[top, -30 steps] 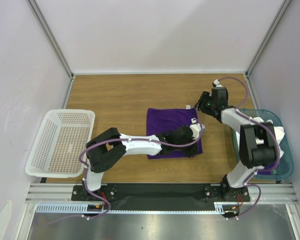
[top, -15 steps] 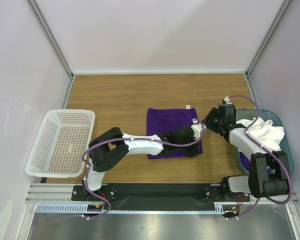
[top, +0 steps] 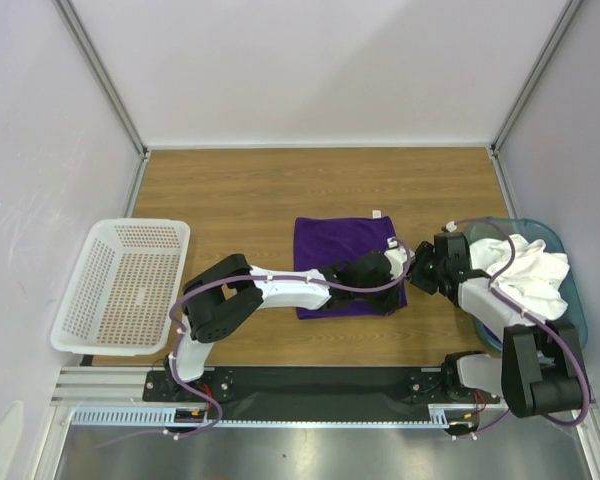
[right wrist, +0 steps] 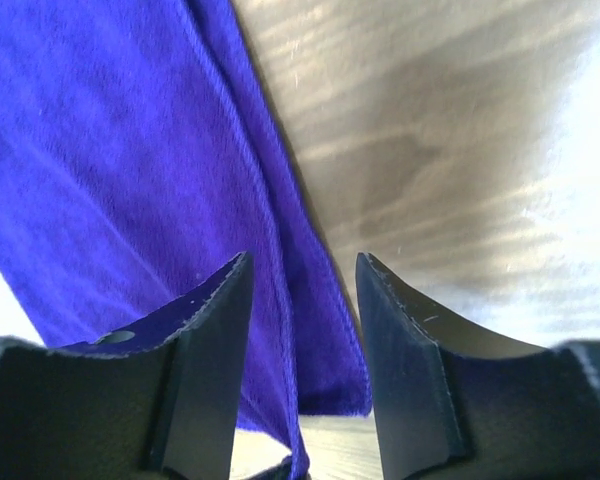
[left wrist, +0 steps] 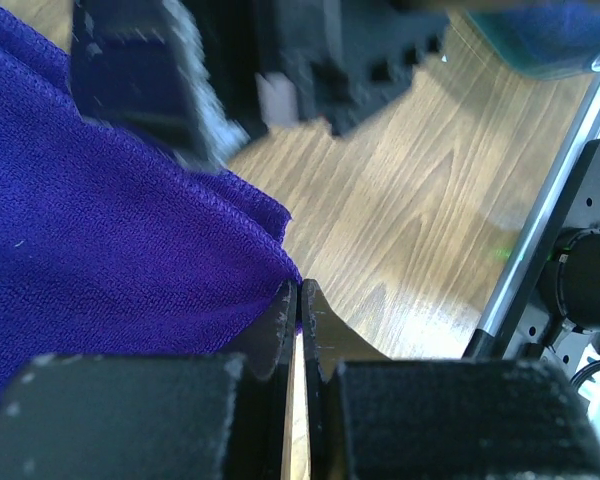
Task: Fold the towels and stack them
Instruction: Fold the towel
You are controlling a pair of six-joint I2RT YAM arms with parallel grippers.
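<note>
Left claw (left wrist: 298, 297) pinched, right claw (right wrist: 305, 262) agape, low at towel (top: 338, 245) corner.

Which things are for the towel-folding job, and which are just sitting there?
For the job:
purple towel, lying flat in the middle
white towel, bunched up at the right

Just sitting there:
white basket
teal bin, under the white towel
</note>
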